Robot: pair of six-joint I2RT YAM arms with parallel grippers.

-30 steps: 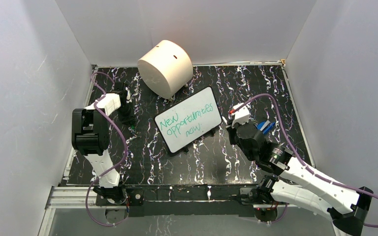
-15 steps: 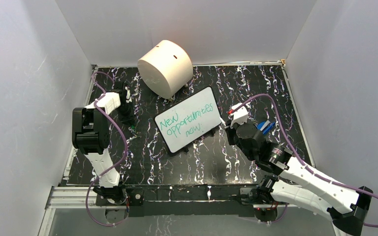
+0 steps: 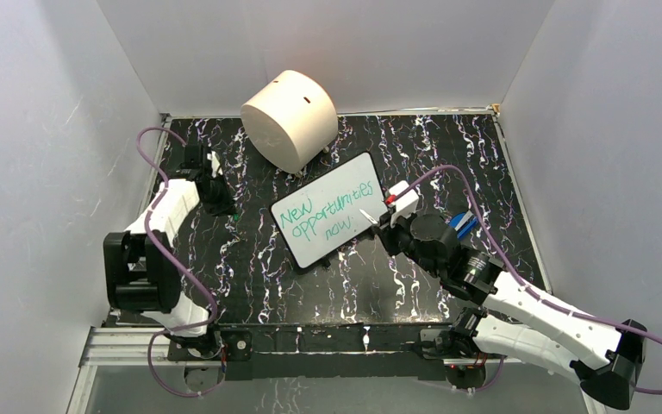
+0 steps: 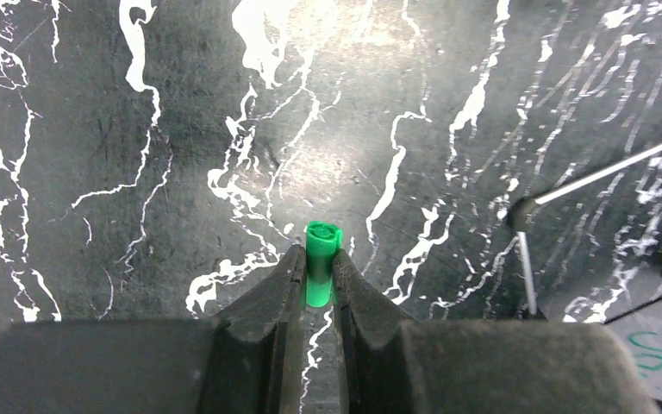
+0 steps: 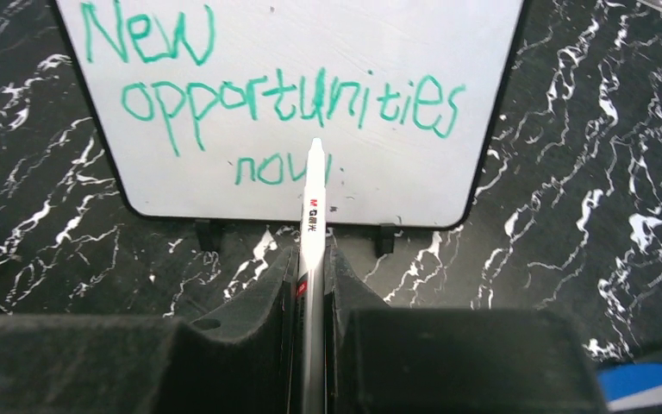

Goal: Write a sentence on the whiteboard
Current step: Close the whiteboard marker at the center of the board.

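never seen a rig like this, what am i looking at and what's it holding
The left arm and right arm are white robots bolted at a black marbled table's near edge. One picture looks down from above; the other two come from cameras on each wrist. On the table sit a small white whiteboard with green handwriting, "New opportunities now", and a big cream cylinder. The left gripper is shut on a small green cap; the right gripper is shut on a white marker pen.

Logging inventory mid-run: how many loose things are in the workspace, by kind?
Whiteboard: 1
Cream cylinder: 1
Marker, in right claw: 1
Green cap, in left claw: 1
Blue item, kind unclear: 1
Total: 5
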